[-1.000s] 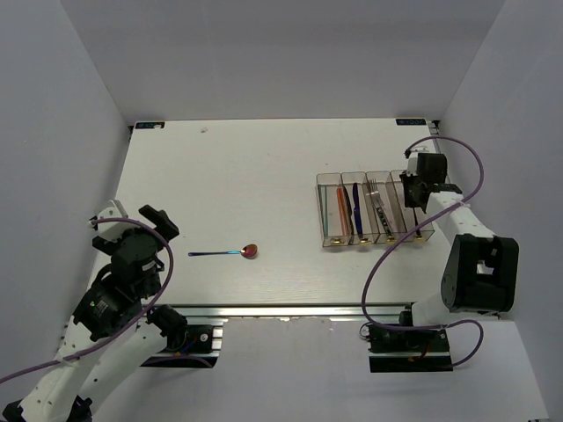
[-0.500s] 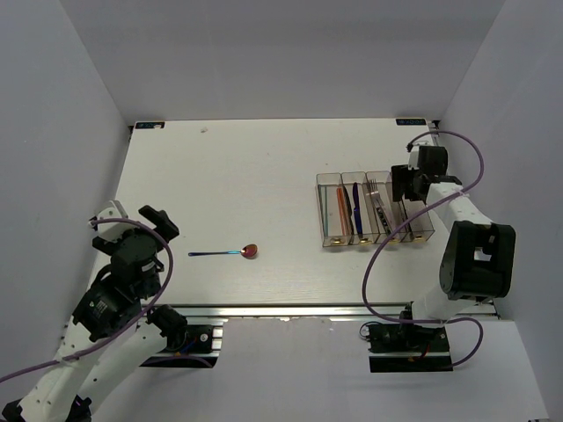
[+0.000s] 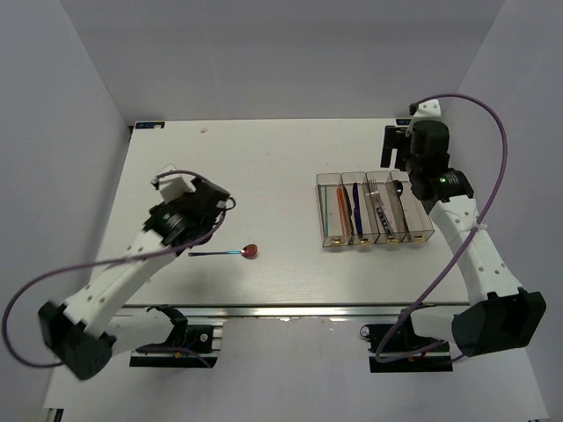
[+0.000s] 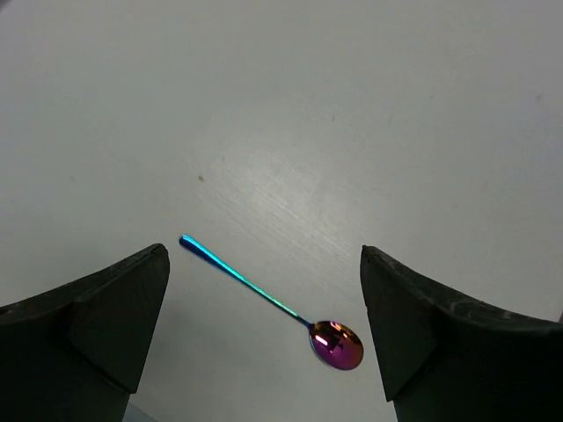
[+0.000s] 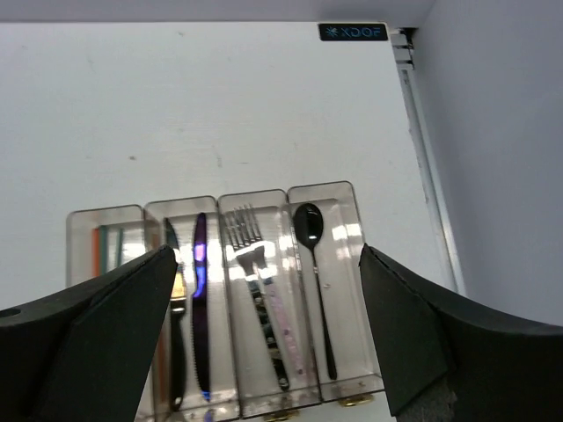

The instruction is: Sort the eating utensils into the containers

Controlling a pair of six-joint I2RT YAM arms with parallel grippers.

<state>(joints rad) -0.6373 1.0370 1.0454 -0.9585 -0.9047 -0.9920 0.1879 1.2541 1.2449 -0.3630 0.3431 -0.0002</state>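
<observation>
A spoon (image 3: 250, 251) with a red iridescent bowl and a blue-teal handle lies alone on the white table, left of the middle. My left gripper (image 3: 214, 214) hovers open well above it, and the spoon (image 4: 337, 344) shows between its fingers, untouched. The containers (image 3: 318, 211) stand in a row at the right, with orange and teal chopsticks (image 5: 101, 255), knives (image 5: 200, 299), forks (image 5: 255, 272) and a black spoon (image 5: 310, 224) each in a separate bin. My right gripper (image 3: 400, 167) hangs open and empty above their far end (image 5: 321, 186).
Grey walls close in the table on the left, back and right. A black label (image 5: 352, 32) marks the back right corner, with a metal strip (image 5: 422, 149) along the right edge. An aluminium rail (image 3: 290, 309) runs along the front edge.
The left arm swung from the near-left corner out over the red-bowled spoon. The right gripper opened, left the black spoon in the rightmost bin and lifted back toward the far end.
</observation>
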